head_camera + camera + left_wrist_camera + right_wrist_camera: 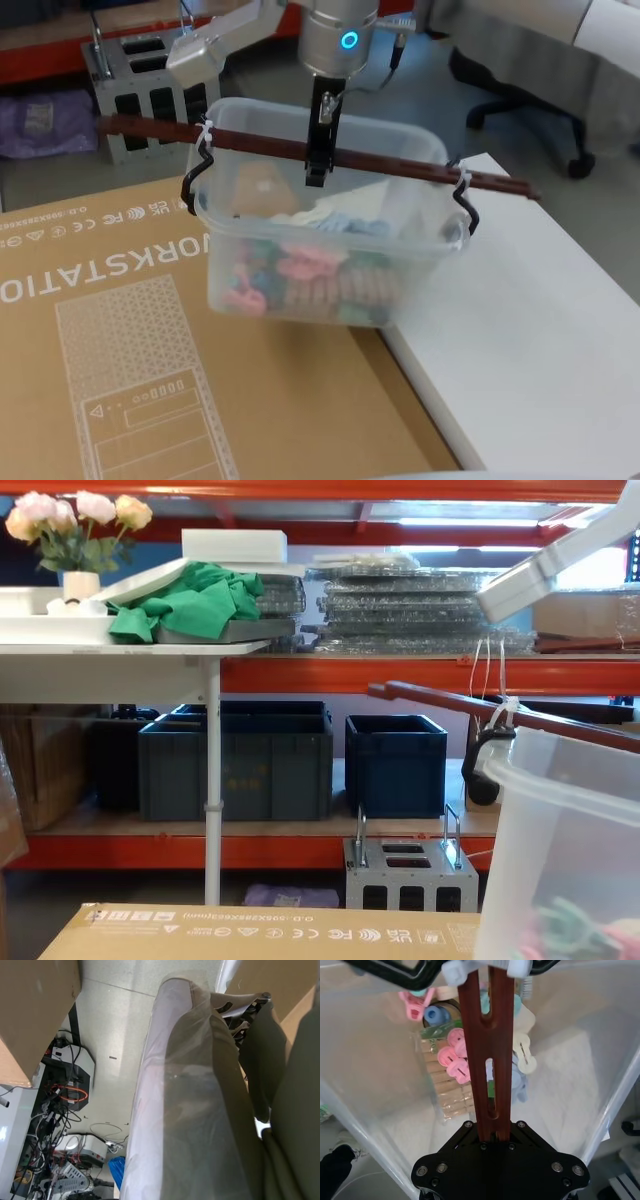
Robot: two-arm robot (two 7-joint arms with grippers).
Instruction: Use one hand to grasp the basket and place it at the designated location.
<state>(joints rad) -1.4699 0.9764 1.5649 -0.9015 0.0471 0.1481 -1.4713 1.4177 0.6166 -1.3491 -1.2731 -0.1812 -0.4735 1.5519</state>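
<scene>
The basket [330,285] hangs over the seam between the cardboard box [120,350] and the white tabletop [520,330], with pastel clips [300,268] inside. Whether its base touches either cannot be told. The right claw [318,168] is clamped on the middle of its reddish-brown bar handle [250,143].

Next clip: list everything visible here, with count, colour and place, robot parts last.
cardboard box: 1, brown, front left
white table: 1, front right
basket: 1, translucent white, above where box meets table
handle: 1, reddish-brown bar, across the basket's top
zip ties: 2, white, at the handle's ends
clothes pegs: many, pink, blue, wooden, inside the basket
crates: at least 2, dark blue, lower shelf behind
green cloth: 1, on the side table
flowers: 1 bunch, pale, far left
right gripper: 1, black, shut on the handle's middle
</scene>
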